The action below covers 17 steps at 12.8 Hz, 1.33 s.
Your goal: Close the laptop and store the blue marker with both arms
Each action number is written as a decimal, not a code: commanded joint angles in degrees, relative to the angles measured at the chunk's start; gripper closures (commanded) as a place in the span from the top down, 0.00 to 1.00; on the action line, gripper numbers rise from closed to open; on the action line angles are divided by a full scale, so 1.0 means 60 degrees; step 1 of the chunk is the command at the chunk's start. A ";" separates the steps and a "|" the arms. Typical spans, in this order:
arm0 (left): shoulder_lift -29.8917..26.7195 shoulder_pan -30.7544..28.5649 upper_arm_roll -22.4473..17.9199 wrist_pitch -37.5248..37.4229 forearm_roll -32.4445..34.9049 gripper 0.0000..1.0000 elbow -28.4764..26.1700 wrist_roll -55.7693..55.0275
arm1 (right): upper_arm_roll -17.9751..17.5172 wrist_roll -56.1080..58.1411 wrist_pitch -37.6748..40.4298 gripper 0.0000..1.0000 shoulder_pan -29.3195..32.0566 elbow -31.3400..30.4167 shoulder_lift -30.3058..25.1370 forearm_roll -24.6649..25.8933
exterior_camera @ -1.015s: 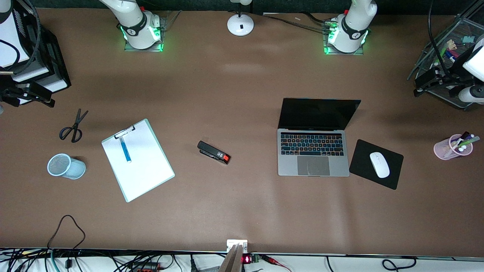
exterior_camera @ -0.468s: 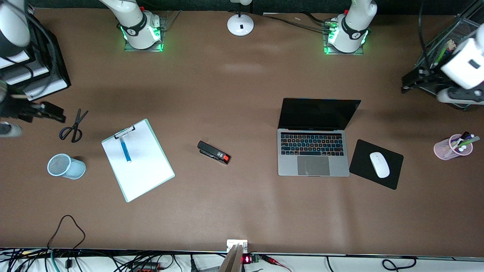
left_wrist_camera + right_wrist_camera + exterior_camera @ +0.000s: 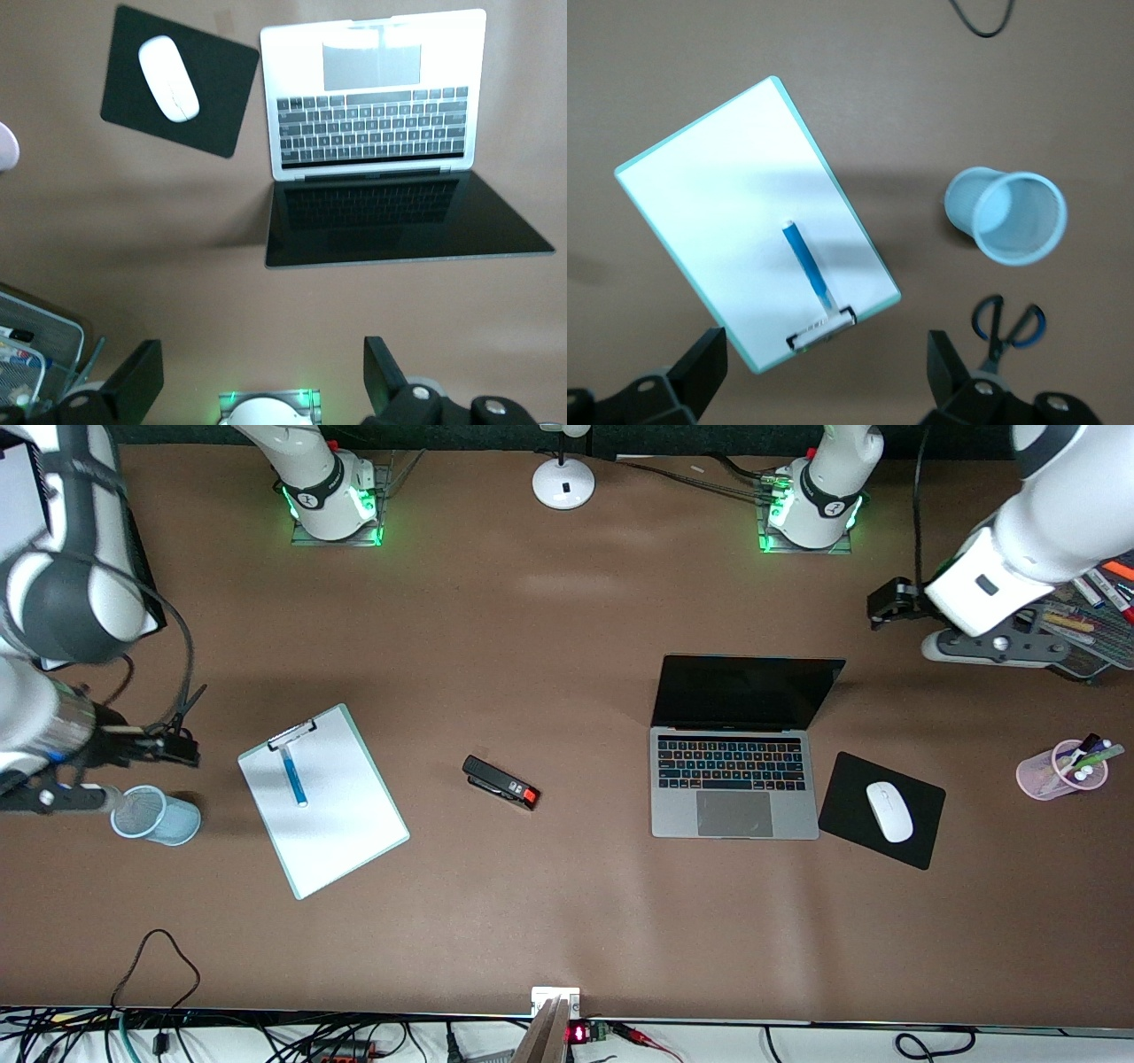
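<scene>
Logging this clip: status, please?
Left gripper open, behind and right of laptop, lid up. Right gripper open over scissors; blue marker on clipboard. Nothing blocking.

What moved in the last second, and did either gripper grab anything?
Both arms swung inward: right gripper is now over the scissors beside the blue cup, left gripper near the laptop. Both open, nothing grabbed. Blue marker unmoved on the clipboard; laptop still open.
</scene>
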<state>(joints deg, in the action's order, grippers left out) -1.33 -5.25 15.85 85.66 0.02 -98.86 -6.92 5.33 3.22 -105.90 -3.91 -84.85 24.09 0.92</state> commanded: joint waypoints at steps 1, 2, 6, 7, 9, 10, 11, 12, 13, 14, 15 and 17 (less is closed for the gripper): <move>-0.0554 -0.0077 0.0448 0.0078 -0.0238 1.00 -0.0922 -0.0805 | -0.0199 0.0619 -0.0541 1.00 -0.0138 0.0152 0.0860 -0.0125; -0.0628 -0.0091 0.0682 0.0078 -0.0238 1.00 -0.1084 -0.1055 | -0.0315 0.0926 -0.0775 1.00 -0.0168 0.0152 0.1168 -0.0125; -0.0731 -0.0091 0.1021 0.0107 -0.0515 1.00 -0.1963 -0.1744 | -0.0463 0.1588 -0.1611 1.00 -0.0226 0.0123 0.1960 -0.0125; -0.0746 -0.0062 0.1079 0.0281 -0.0560 1.00 -0.2182 -0.1906 | -0.0463 0.1602 -0.1700 1.00 -0.0241 0.0123 0.2150 -0.0110; -0.0731 -0.0120 0.1474 0.0589 -0.0575 1.00 -0.2520 -0.2170 | -0.0507 0.2040 -0.1803 1.00 -0.0372 0.0123 0.2458 -0.0095; -0.0731 -0.0077 0.1519 0.0823 -0.0561 1.00 -0.2739 -0.2389 | -0.0507 0.2129 -0.1934 1.00 -0.0373 0.0108 0.2576 -0.0095; -0.0731 -0.0076 0.1708 0.1144 -0.0575 1.00 -0.3060 -0.2521 | -0.0507 0.2333 -0.2022 1.00 -0.0344 0.0050 0.2678 -0.0110; -0.0731 -0.0091 0.1811 0.1539 -0.0575 1.00 -0.3383 -0.2653 | -0.0507 0.2596 -0.2052 1.00 -0.0300 0.0006 0.2781 -0.0124; -0.0688 -0.0077 0.1827 0.1833 -0.0575 1.00 -0.3618 -0.2843 | -0.0507 0.2671 -0.2371 1.00 -0.0256 -0.0168 0.2826 -0.0125; -0.0658 -0.0047 0.1856 0.2126 -0.0590 1.00 -0.3852 -0.3092 | -0.0507 0.2672 -0.2853 1.00 -0.0198 -0.0475 0.2826 -0.0125; -0.0643 -0.0062 0.2117 0.2419 -0.0590 1.00 -0.4072 -0.3283 | -0.0507 0.2730 -0.3191 1.00 -0.0197 -0.0681 0.2826 -0.0125; -0.0585 -0.0047 0.2353 0.2932 -0.0590 1.00 -0.4439 -0.3663 | -0.0521 0.2687 -0.3253 1.00 -0.0212 -0.0698 0.2841 -0.0139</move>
<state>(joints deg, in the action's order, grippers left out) -3.49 -5.21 28.31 100.30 -2.13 -122.61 -26.62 2.52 18.27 -124.27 -5.43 -87.82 41.92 0.90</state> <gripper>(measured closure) 0.000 0.000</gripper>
